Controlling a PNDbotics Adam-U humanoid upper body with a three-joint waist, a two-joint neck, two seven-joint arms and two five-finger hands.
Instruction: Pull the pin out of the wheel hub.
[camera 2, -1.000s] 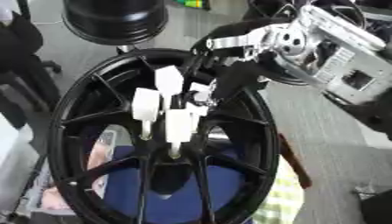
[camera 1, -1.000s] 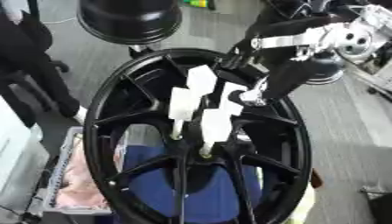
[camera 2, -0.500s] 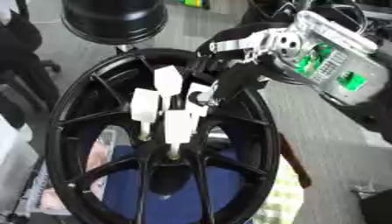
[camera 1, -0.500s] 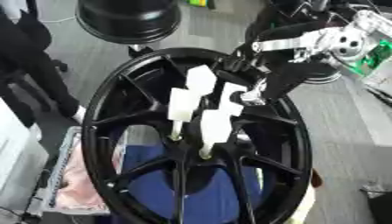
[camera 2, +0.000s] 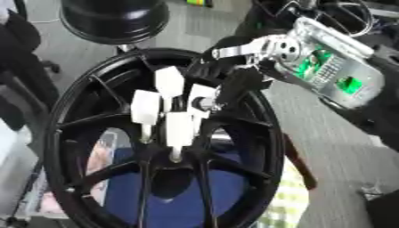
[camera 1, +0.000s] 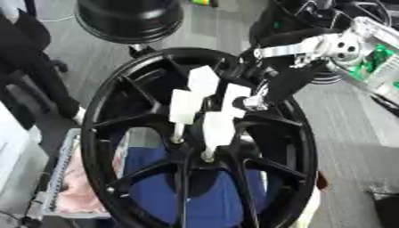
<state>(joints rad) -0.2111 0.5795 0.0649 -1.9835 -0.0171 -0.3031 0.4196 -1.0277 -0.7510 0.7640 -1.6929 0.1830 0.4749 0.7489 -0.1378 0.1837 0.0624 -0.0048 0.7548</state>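
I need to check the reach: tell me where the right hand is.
In the left eye view the right hand comes in from the upper right and sits at the centre of the black wheel hub, against the rightmost white pin.

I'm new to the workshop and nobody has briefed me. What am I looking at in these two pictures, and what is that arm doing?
Both pictures come from the two eyes of a camera in a humanoid robot's head, looking down, so they nearly match. The big black spoked ring is a wheel hub. Four white pins stand in its centre. The robot's right hand, on a black and silver arm entering from the upper right, reaches to the right-hand pin; whether its fingers are closed on it cannot be told. The left hand is out of sight. Another dark wheel sits behind.
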